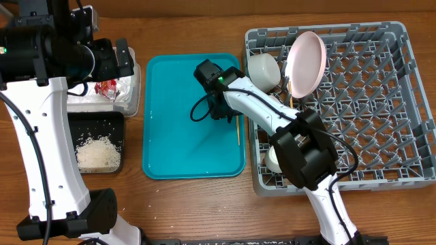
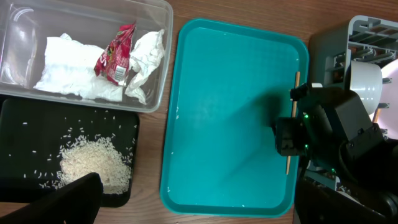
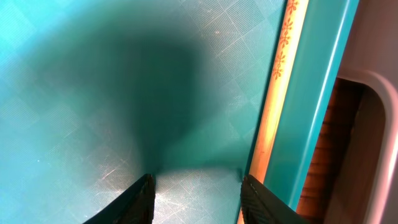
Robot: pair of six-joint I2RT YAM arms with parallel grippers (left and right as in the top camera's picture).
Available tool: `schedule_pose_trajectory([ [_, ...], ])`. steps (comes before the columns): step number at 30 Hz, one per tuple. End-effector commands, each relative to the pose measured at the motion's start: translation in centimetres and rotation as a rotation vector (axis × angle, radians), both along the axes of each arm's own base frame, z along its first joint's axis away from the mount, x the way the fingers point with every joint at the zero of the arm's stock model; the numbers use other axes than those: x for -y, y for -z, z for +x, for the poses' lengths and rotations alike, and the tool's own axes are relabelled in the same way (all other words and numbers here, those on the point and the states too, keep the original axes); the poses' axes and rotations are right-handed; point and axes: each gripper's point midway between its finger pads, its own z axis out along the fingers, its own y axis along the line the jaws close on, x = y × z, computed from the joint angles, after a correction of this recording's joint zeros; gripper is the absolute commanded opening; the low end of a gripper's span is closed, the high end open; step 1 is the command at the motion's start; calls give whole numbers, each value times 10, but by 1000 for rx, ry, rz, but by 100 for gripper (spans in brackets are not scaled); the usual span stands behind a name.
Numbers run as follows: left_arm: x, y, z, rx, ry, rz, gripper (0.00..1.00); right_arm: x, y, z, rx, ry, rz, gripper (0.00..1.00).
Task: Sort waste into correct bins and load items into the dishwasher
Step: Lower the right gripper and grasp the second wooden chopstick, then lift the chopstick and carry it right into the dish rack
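One wooden chopstick [image 1: 238,129] lies on the teal serving tray [image 1: 184,143] along its right rim; it also shows in the left wrist view [image 2: 290,124] and the right wrist view [image 3: 277,93]. My right gripper [image 1: 222,103] is open, its tips [image 3: 199,190] low over the tray floor, the chopstick partly under its right fingertip. My left gripper [image 1: 124,58] looks open and empty above the clear tub [image 2: 160,93], which holds the white napkin [image 2: 68,71] and red sauce packet [image 2: 116,59]. Rice [image 2: 93,165] lies in the black tray [image 2: 18,124].
The grey dish rack [image 1: 381,102] at the right holds a pink plate [image 1: 304,61], a pale bowl [image 1: 262,68] and a small white cup [image 1: 274,158]. My right arm [image 1: 300,143] crosses the rack's left edge. A few rice grains sit at the teal tray's rim.
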Motion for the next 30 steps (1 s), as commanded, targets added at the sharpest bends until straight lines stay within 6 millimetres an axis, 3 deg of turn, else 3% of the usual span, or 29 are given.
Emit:
schedule_pose_trajectory([
  [1, 1, -4, 0, 18, 20, 3, 100, 8, 18, -3, -33, 7, -32, 45],
  [24, 1, -4, 0, 18, 20, 3, 100, 17, 3, 7, 25, -1, -107, 45],
  [30, 1, -4, 0, 18, 20, 3, 100, 1, 9, -6, -63, -8, 2, 46],
])
